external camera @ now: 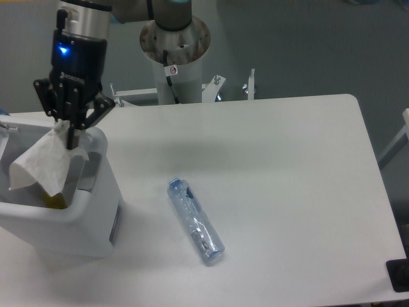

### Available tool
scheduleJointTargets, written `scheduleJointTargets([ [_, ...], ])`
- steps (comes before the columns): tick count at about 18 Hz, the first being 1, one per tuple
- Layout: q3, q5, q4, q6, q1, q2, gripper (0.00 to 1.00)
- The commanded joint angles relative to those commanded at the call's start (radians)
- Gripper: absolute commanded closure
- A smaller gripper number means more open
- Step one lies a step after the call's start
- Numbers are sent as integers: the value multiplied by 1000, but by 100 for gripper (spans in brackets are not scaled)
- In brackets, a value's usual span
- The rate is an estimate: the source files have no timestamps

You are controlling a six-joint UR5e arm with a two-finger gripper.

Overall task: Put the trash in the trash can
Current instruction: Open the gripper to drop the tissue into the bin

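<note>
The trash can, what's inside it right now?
Something yellow lies at the bottom of the trash can. The white paper held by the gripper hangs over the opening, hiding much of the inside.

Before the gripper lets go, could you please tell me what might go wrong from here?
1. The white crumpled paper hangs from the gripper over the large white plastic bin, close to its right rim, so it could snag there.
2. The clear plastic bottle with the blue cap lies on its side and may roll when grasped.
</note>
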Motion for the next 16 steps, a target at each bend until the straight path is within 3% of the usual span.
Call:
scheduleJointTargets([
  [4,5,3,0,0,-12,0,51],
  [7,6,5,2,0,-11,2,39],
  [13,14,9,11,2,12,-12,28],
  [14,14,8,11,0,49,-12,24],
  [15,14,6,11,2,90,-12,6],
  [16,15,6,12,2,125,-12,2],
])
